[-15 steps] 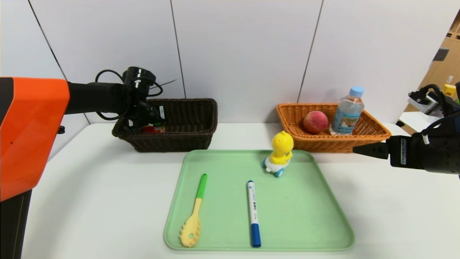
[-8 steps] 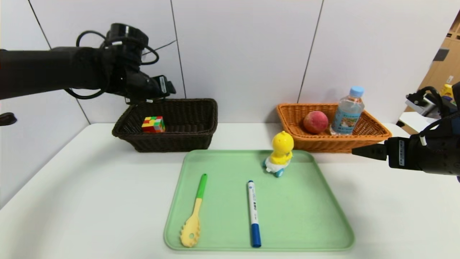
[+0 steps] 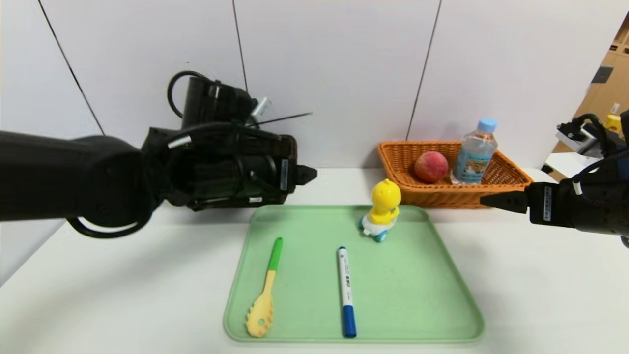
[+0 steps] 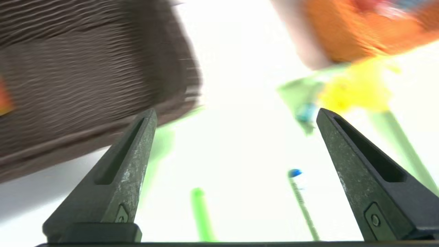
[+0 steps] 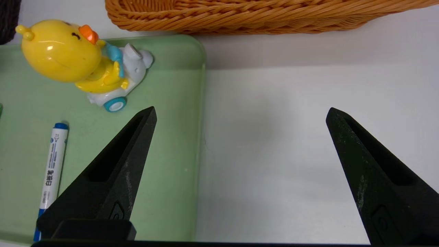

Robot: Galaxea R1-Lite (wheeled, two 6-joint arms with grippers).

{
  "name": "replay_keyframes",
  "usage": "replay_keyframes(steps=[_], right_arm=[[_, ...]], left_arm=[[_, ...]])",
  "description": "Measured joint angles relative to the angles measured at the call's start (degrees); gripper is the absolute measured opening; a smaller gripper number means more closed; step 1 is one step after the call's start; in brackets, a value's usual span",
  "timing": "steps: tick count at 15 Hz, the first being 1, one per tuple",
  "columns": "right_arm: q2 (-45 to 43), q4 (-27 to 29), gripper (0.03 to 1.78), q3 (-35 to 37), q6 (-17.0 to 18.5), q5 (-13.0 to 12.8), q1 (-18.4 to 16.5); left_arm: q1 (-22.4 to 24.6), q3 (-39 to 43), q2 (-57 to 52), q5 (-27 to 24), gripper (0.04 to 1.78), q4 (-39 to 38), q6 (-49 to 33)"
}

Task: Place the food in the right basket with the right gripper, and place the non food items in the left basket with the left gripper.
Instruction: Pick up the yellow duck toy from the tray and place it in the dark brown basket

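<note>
Head view: left gripper in air near desk's far-left, hiding dark brown woven basket. Reddish peach, clear water bottle inside orange wicker basket, far-right. Yellow duck toy, green-handled cream pasta spoon, blue-capped white marker on green tray, near edge centre.

Left wrist view: jaws spread, empty.

Right wrist view: right gripper jaws spread, empty, over bare desk beside tray.

The duck toy was shiny plastic. The orange basket was rough woven wicker. The green tray looked smooth and dull. The bottle was clear plastic.
</note>
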Motion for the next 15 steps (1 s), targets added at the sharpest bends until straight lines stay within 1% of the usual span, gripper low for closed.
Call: replay_keyframes(steps=[3,4,5,7,9,12,15], right_arm=[[0.17,-0.5,1.71,0.0,-0.02,-0.07,0.09],[0.33,-1.33,1.71,-0.02,0.01,-0.11,0.05],[0.49,-2.21,1.71,-0.02,0.04,-0.13,0.0],[0.83,-2.6,1.71,-0.02,0.04,-0.11,0.07],[1.05,-2.62,1.71,-0.06,0.12,-0.1,-0.06],[1.16,-2.65,1.71,-0.06,0.23,-0.11,-0.52],[1.21,-2.62,1.71,0.06,0.3,-0.11,-0.59]], left_arm=[[-5.49,8.44,3.28,-0.51,1.66,-21.02,4.22],[-7.12,9.5,4.79,-0.57,1.67,-25.83,5.18],[-8.7,10.07,6.12,-0.63,1.67,-28.7,5.84],[-11.56,10.51,8.7,-0.77,1.67,-29.61,6.25],[-13.46,10.51,10.95,-0.93,1.67,-29.72,7.46],[-14.42,9.44,13.07,-0.93,1.69,-28.5,8.64],[-14.56,6.27,14.86,-0.99,1.69,-24.81,9.08]])
